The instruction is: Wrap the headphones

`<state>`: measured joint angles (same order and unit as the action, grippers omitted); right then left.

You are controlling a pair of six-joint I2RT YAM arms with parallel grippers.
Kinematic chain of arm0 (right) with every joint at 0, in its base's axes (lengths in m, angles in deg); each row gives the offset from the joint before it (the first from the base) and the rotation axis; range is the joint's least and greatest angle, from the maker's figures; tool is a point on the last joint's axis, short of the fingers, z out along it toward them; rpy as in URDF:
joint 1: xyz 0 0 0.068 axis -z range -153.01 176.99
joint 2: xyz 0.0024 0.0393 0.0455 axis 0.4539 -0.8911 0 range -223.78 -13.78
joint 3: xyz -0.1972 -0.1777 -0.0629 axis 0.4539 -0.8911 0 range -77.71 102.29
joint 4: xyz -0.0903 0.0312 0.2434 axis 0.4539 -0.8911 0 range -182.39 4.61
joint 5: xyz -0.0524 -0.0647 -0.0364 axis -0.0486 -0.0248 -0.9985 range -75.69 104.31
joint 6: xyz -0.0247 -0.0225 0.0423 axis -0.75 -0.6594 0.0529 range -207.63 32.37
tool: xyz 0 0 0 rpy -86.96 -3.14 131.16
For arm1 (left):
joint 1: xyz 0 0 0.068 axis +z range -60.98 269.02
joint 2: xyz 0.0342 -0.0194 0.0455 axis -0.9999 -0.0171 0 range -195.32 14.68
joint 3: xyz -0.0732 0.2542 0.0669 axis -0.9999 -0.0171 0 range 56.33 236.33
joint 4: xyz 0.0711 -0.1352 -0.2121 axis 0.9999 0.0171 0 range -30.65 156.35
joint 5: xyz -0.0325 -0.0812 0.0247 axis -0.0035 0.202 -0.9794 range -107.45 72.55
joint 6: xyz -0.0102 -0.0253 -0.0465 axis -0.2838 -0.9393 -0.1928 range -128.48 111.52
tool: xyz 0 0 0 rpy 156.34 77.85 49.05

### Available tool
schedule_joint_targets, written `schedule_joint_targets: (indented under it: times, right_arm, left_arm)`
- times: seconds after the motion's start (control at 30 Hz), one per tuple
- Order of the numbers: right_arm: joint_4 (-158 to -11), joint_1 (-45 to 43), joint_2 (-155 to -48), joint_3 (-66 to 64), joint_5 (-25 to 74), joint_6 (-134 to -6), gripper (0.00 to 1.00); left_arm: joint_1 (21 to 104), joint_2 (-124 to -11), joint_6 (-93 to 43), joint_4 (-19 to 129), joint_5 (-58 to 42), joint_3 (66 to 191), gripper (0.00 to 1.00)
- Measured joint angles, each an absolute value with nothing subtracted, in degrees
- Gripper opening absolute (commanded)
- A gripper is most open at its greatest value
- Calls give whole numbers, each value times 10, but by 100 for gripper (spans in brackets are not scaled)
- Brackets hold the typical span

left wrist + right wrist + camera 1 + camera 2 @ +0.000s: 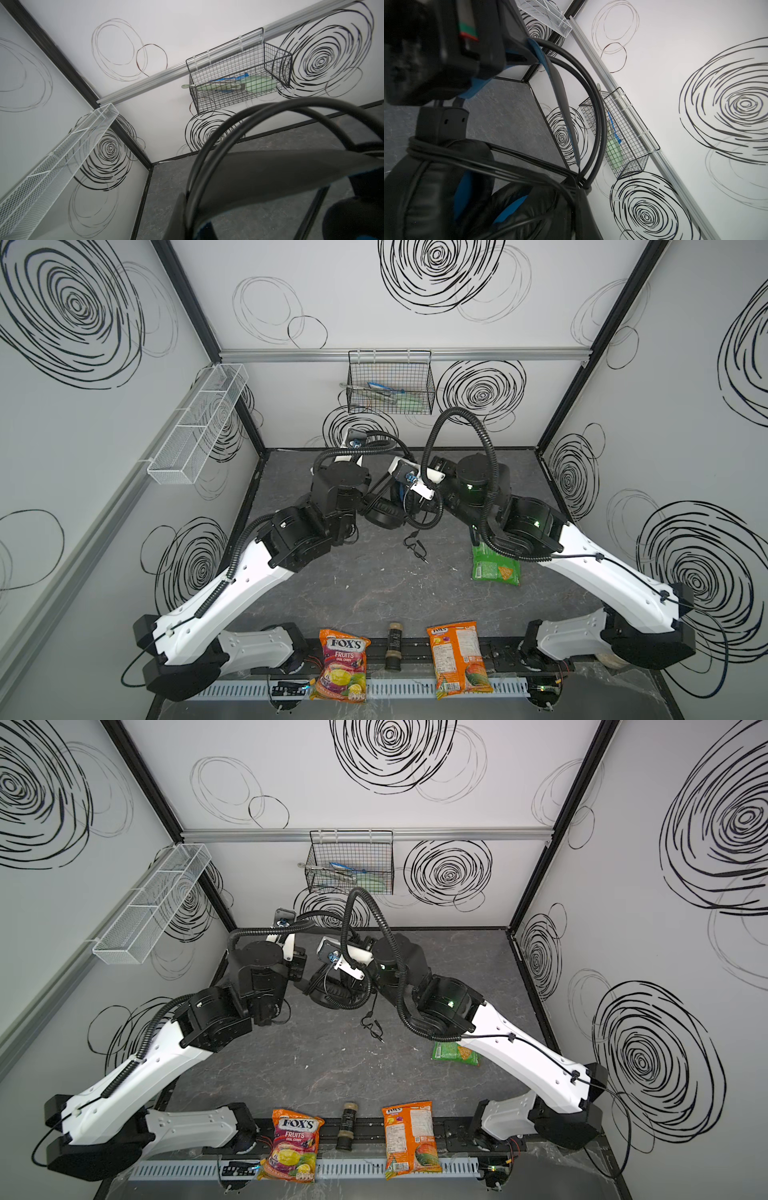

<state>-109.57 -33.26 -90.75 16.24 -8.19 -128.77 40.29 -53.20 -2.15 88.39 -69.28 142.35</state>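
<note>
A green bag [496, 568] lies half under the right arm [582, 556]. To the left of it, the loose end of the cable [417, 545] rests on the table [374, 593]. Further back, in the middle between both arms, are the headphones [384, 520], partly hidden by the arms. The left gripper [300, 969] is closed tight and seems to pinch the blue strap [534, 48]. The right gripper is closed too, but its tips are hidden, so I cannot tell what it holds.
</note>
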Motion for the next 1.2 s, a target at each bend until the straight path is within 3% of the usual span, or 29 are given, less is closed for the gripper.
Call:
schedule_joint_targets:
  times: [0.67, 0.97, 1.2]
  right_arm:
    - [-1044, -314, -847, 118, -83, -1321, 20]
    - [-981, -296, -797, 75, -87, -1326, 18]
    - [-969, -229, -801, 54, -47, -1277, 18]
  left_arm:
    - [435, -465, -75, 1010, -503, 1444, 0]
    - [518, -460, -126, 1036, -367, 1488, 0]
    - [539, -458, -148, 1037, -271, 1519, 0]
